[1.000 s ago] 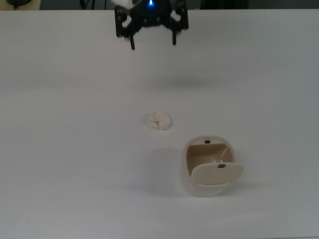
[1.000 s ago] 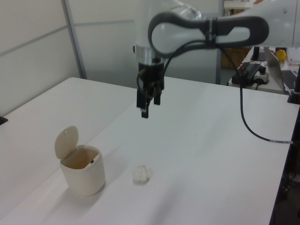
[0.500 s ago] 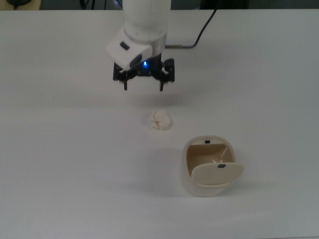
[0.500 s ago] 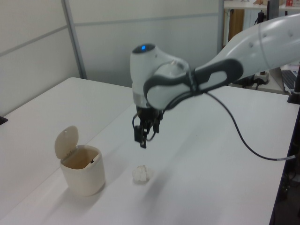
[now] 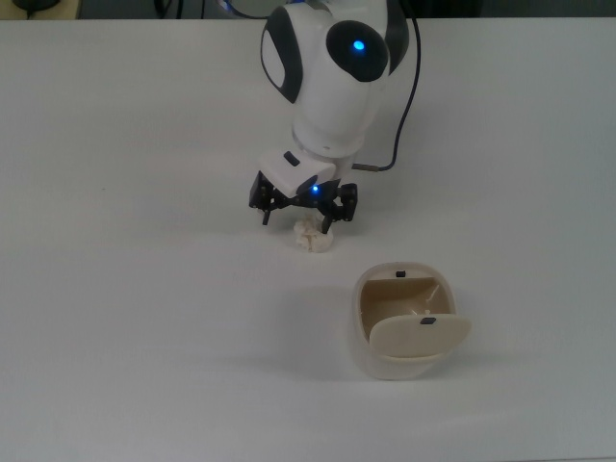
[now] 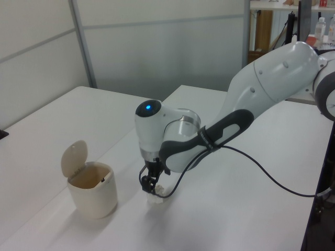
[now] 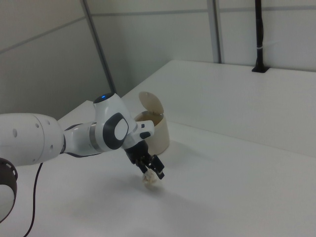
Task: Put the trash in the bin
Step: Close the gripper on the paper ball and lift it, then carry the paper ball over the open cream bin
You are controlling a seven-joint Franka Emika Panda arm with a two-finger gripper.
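Grasp stage, judged from the layout: gripper (image 5: pixel 298 218) low over the trash (image 5: pixel 312 237), fingers spread wide with 1 on each side of the wad in the top view, nothing held yet. Trash lying on the white table (image 5: pixel 115 318), near the bin (image 5: pixel 404 322) but apart from it, up and toward the top view's left of the bin. Bin upright, flap lid (image 5: pixel 421 334) swung open, tan inside showing, so no lid work likely needed before the drop.

To do the grasp well:
- Centre the 2 fingers on the wad before closing; in the right view the gripper (image 7: pixel 150 170) sits just above the trash (image 7: pixel 149 181), so probably a little more descent wanted.
- Stop short of the tabletop; fingertips scraping the table risk pushing the wad aside.
- Close gently and fully: crumpled paper, light and springy, likely to squeeze down and slip if pinched only at its edge.
- Lift straight up, clear of the bin rim, then carry across above the opening, not above the raised flap.

From the left view, gripper (image 6: pixel 151 184) hiding part of the trash (image 6: pixel 155 198); bin (image 6: pixel 93 188) well clear of the arm (image 6: pixel 230 125).
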